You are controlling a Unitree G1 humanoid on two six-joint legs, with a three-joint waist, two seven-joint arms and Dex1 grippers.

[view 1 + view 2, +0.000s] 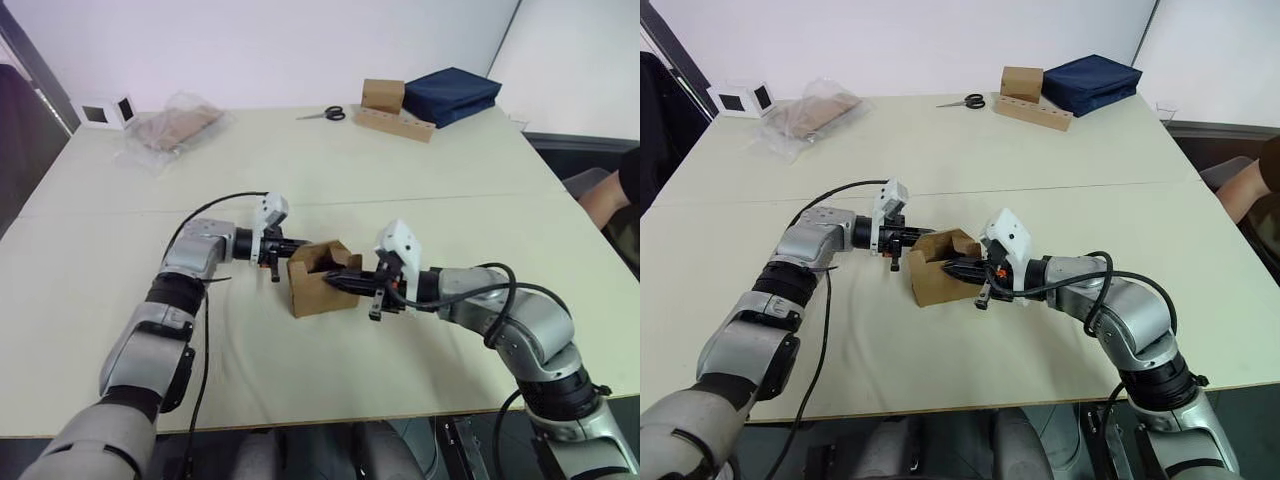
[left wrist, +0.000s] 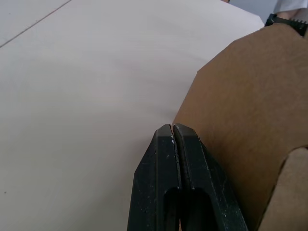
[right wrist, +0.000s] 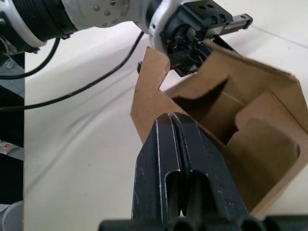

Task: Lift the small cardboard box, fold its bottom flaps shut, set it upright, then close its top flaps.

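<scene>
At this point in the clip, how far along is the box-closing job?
Done, apparently: the small cardboard box stands upright on the table; its underside is hidden. In hand: the top flaps are open, the left gripper and right gripper, both shut, pressing at the box's opposite sides. Left: folding the top flaps down.

Scissors (image 1: pixel 325 114), navy bag (image 1: pixel 452 95) — table's (image 1: pixel 420 190) far edge
</scene>
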